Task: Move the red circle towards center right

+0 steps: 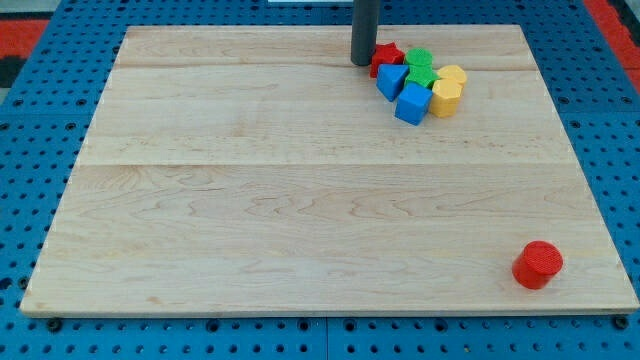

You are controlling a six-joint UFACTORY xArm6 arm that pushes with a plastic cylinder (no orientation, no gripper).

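The red circle [538, 264] is a short red cylinder lying alone near the view's bottom right corner of the wooden board [250, 200]. My tip [362, 62] stands at the view's top, right of centre, far from the red circle. It is at the left edge of a cluster of blocks, touching or almost touching a red block [386, 55].
The cluster at the view's top right holds the red block, two green blocks [420, 64], two blue blocks [391, 80] [411, 103] and two yellow blocks [447, 90]. Blue pegboard [30, 200] surrounds the board.
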